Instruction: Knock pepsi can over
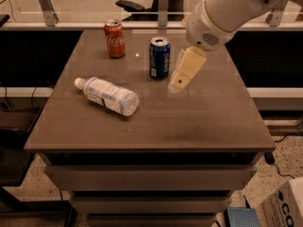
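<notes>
1 pepsi can (159,57) upright, just L of gripper (177,83) in view; can't tell gripper's spread.

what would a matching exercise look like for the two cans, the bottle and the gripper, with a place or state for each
Things:
1. blue can
2. red can
3. bottle
4. gripper

Places or states:
A. lying on its side, towards the picture's left
B. angled down close beside the blue can, on the picture's right
C. upright at the back left of the table
D. upright near the middle of the back

Pairs: 1-D, 2-C, 3-A, 4-B
</notes>
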Controlling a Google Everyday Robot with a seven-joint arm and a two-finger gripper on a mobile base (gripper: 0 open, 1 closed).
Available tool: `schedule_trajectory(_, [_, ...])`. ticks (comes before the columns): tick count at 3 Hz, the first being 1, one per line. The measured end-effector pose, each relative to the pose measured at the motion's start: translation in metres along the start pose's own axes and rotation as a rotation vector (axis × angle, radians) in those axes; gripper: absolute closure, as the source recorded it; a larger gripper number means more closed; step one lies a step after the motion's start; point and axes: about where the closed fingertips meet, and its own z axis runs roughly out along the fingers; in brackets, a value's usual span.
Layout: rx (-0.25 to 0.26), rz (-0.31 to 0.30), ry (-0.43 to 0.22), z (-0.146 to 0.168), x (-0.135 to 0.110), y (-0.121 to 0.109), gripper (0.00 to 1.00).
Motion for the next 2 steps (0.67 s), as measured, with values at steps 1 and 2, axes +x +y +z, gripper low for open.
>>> schedule_trajectory(1, [-0.04, -0.021, -0.015, 0.0254, -0.0072, 0.0044, 0.0])
schedule_trajectory(2, [-0.04, -0.021, -0.015, 0.0254, -0.0072, 0.0044, 0.0])
